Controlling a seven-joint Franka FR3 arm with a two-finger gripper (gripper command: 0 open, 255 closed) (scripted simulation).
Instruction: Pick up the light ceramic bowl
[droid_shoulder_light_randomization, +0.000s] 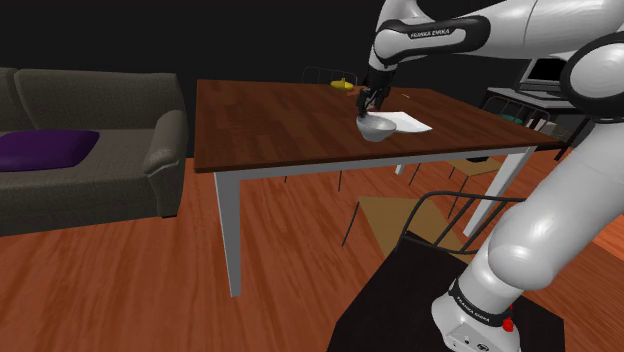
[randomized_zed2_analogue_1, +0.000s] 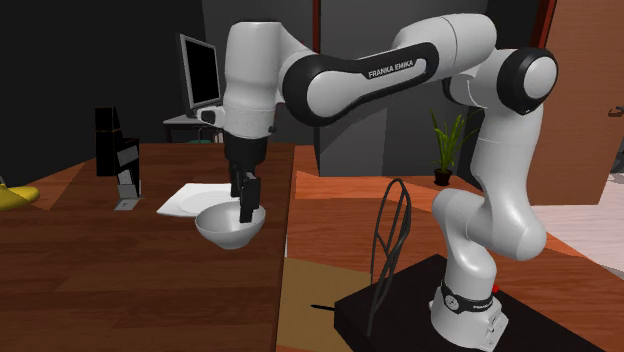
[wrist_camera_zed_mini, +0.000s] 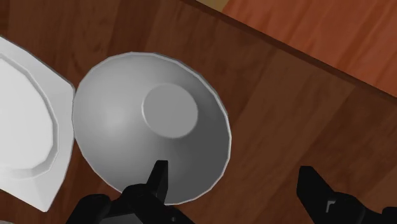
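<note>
The pale grey bowl (droid_shoulder_light_randomization: 376, 128) is set on the dark wooden table (droid_shoulder_light_randomization: 270, 125), near its edge. A white plate (droid_shoulder_light_randomization: 410, 121) is seen just beside it, at the bowl's 2 o'clock in the shoulder view. The jaws are held apart astride the bowl's rim. One black finger (wrist_camera_zed_mini: 158, 179) is placed over the inside and the other outside, well apart from the rim.

Smooth matt grey bowl (wrist_camera_zed_mini: 149, 124) on glossy wooden table (wrist_camera_zed_mini: 299, 108).
</note>
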